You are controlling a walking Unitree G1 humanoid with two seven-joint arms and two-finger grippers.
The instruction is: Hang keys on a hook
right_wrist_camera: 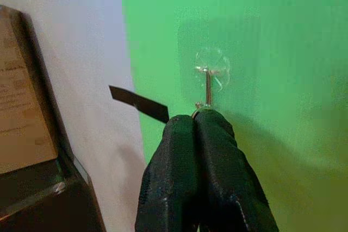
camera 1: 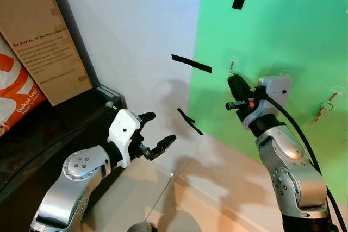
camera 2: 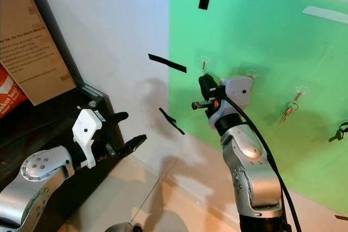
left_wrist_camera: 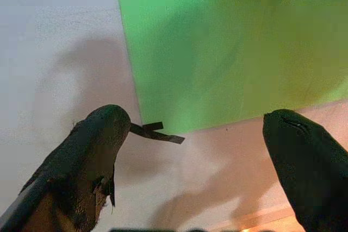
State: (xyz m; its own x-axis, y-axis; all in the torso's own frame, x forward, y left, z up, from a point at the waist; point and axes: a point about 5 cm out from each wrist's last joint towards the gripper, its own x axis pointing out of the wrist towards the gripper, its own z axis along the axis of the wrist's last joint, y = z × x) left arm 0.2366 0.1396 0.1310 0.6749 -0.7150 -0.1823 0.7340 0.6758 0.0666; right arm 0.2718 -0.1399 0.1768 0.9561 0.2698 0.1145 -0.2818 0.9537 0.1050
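Observation:
A clear stick-on hook (right_wrist_camera: 208, 74) with a thin metal pin sits on the green sheet (camera 1: 283, 31) on the wall. My right gripper (right_wrist_camera: 197, 117) is raised just under it, fingers pressed together. A small metal loop of the keys (right_wrist_camera: 195, 106) pokes out at the fingertips, close beside the pin's lower end; the rest of the keys is hidden between the fingers. In the left eye view the right gripper (camera 1: 235, 82) stands right below the hook (camera 1: 232, 66). My left gripper (camera 1: 157, 131) hovers open and holds nothing, lower left by the white wall.
Another hook holds a hanging bunch of keys (camera 1: 325, 107), and a dark bunch (camera 2: 340, 131) hangs further right. A cardboard box (camera 1: 41, 36) and an orange bag (camera 1: 13, 99) stand on a dark cabinet (camera 1: 60, 129) at left. Black tape strips (camera 1: 191, 63) mark the wall.

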